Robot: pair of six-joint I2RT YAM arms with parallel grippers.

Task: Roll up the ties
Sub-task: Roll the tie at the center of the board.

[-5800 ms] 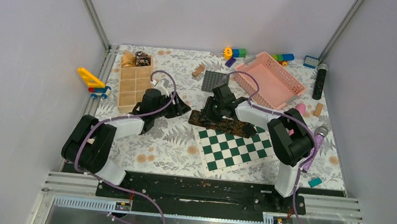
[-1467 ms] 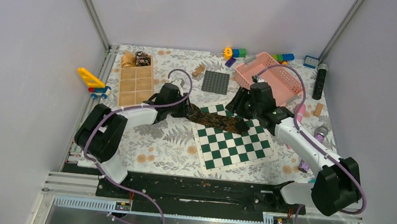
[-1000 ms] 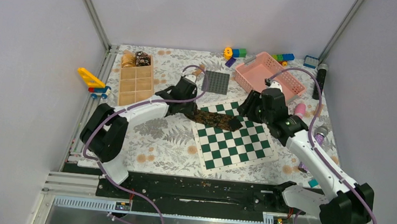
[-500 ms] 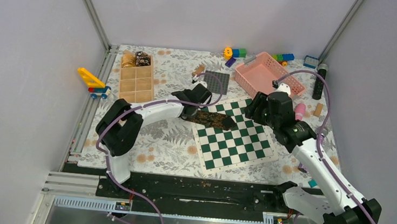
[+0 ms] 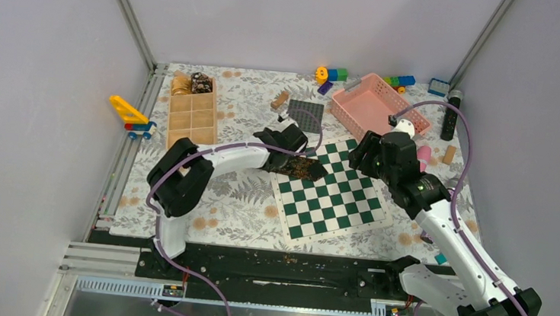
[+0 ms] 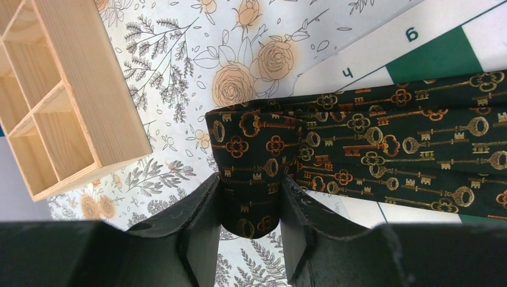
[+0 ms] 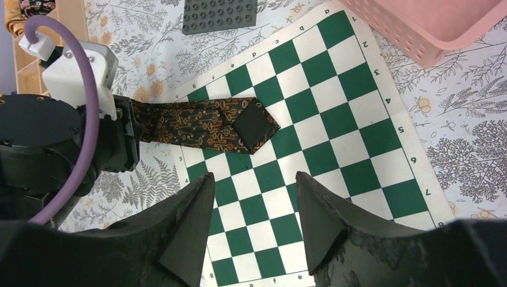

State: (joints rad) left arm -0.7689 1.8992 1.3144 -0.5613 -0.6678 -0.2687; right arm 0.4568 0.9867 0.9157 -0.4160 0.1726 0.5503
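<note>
Two arms, same build: white link shells, bulky black joint housings, left arm, right arm. Purple cable loops along each. Bases bolted to black plate. Left gripper, right gripper: matte black, wedge-shaped fingers. White connector block at left wrist

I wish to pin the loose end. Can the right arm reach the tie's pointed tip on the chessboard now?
Probably yes: the right gripper hangs open near the tie tip, nothing lies between them, and the left gripper holds the far end.
</note>
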